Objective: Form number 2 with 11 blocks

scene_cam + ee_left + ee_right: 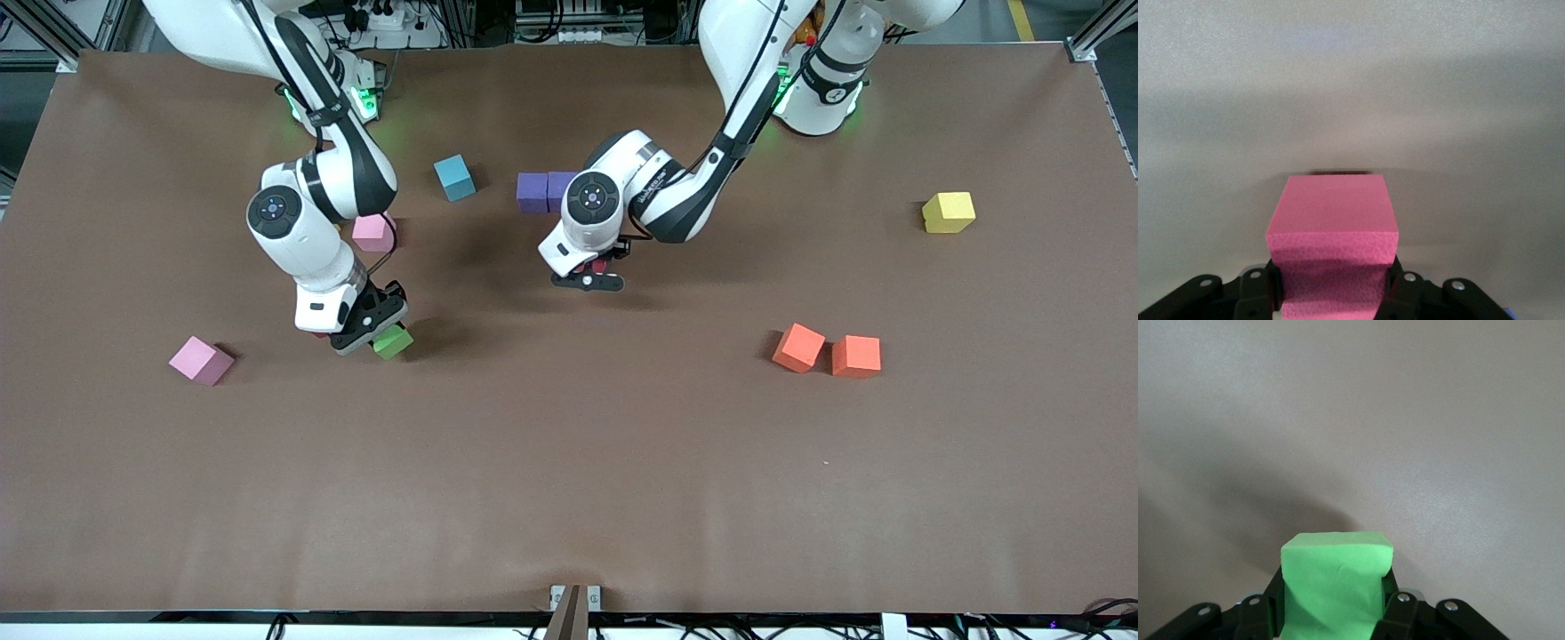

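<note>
My left gripper (594, 269) is shut on a red block (1331, 230), which looks pinkish-red in the left wrist view, and holds it low over the table's middle. My right gripper (373, 331) is shut on a green block (393, 342), also seen in the right wrist view (1337, 577), low over the table. Two purple blocks (532, 192) touch side by side, partly under the left arm. A light blue block (455, 177), two pink blocks (373, 231) (202, 360), two orange blocks (798, 347) (856, 356) and a yellow block (948, 212) lie scattered. A second red block is mostly hidden under the right gripper. No number 2 shows.
The brown table (569, 498) is bare across its half nearer the front camera. The right arm's elbow (302, 213) hangs over one pink block.
</note>
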`<action>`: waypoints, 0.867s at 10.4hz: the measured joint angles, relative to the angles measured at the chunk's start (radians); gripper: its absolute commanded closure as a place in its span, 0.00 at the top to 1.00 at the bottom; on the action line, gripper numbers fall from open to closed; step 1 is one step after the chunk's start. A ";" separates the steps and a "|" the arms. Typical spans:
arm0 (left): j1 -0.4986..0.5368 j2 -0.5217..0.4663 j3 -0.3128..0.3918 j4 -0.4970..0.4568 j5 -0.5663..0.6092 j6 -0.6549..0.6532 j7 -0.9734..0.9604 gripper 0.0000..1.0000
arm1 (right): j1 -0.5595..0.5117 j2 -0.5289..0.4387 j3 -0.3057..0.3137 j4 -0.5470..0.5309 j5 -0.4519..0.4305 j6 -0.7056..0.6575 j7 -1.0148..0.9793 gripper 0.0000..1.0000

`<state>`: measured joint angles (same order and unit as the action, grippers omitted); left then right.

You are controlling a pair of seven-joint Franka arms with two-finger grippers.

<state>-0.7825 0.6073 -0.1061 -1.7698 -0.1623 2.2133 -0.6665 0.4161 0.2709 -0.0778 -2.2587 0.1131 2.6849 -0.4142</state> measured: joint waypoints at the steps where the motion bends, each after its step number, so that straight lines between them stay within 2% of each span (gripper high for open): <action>1: 0.000 0.003 0.000 0.000 0.000 -0.001 0.000 0.01 | 0.000 0.000 0.000 0.000 0.000 0.000 0.000 0.03; 9: 0.020 0.017 0.002 -0.003 -0.006 -0.003 -0.024 0.01 | 0.000 0.000 0.001 -0.001 0.000 0.001 -0.003 0.03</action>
<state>-0.7623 0.6244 -0.1040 -1.7729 -0.1683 2.2106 -0.6909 0.4161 0.2709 -0.0773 -2.2594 0.1130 2.6854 -0.4173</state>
